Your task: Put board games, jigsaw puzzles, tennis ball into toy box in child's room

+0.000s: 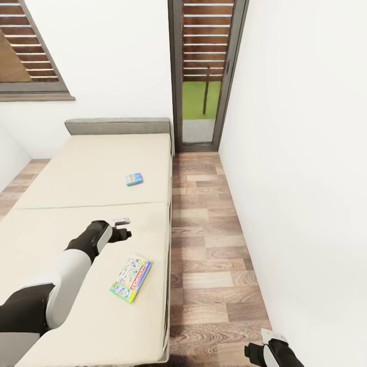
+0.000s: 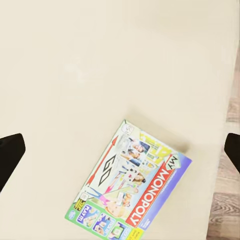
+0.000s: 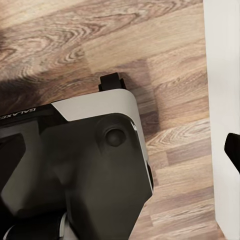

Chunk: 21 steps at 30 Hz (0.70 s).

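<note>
Two board games lie on the cream bed [image 1: 61,183]. A small blue one [image 1: 133,179] sits further up the mattress. A greenish multicoloured "My Monopoly" box [image 1: 131,278] [image 2: 132,187] lies flat near the bed's right edge. My left gripper [image 1: 121,228] [image 2: 120,152] hovers open above the mattress, just beyond the Monopoly box and not touching it. Its dark fingertips [image 2: 10,155] stand wide apart. My right gripper [image 1: 265,351] hangs low over the floor, open and holding nothing, with one fingertip [image 3: 233,149] against the white wall. The table, toy box, jigsaw puzzles and tennis ball are out of view.
A strip of wood-plank floor [image 1: 214,239] runs between the bed and the white wall [image 1: 306,178] on the right. It leads to a narrow glass door [image 1: 201,102] at the far end. The grey headboard [image 1: 117,126] backs the bed. My own base [image 3: 90,165] sits under the right wrist.
</note>
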Motion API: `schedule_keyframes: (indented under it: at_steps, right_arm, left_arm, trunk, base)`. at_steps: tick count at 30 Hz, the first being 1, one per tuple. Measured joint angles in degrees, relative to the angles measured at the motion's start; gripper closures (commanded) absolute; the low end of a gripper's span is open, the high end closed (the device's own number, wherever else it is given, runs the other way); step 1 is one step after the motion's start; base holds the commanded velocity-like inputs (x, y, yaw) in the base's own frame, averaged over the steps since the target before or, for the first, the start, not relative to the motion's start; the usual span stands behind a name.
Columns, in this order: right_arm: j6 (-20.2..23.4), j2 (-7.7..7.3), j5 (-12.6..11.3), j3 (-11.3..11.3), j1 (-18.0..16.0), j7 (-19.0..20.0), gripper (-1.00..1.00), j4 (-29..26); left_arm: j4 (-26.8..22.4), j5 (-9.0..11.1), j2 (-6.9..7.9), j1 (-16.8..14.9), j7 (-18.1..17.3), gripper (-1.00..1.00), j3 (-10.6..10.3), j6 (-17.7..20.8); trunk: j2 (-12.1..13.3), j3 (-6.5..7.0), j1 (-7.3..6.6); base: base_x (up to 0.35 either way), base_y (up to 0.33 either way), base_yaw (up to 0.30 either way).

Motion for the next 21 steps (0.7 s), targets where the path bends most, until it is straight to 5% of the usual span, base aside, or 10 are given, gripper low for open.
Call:
schedule_keyframes:
  at_steps: [21]
  right_arm:
    - [-0.07, 0.00, 0.00, 0.00, 0.00, -0.02, -1.00, 0.00]
  left_arm:
    - [0.00, -0.13, -0.20, -1.41, 0.03, -1.00, -0.09, 1.15]
  trunk:
    - [0.00, -1.97, 0.00]
  base:
    - [0.000, 0.000, 0.000]
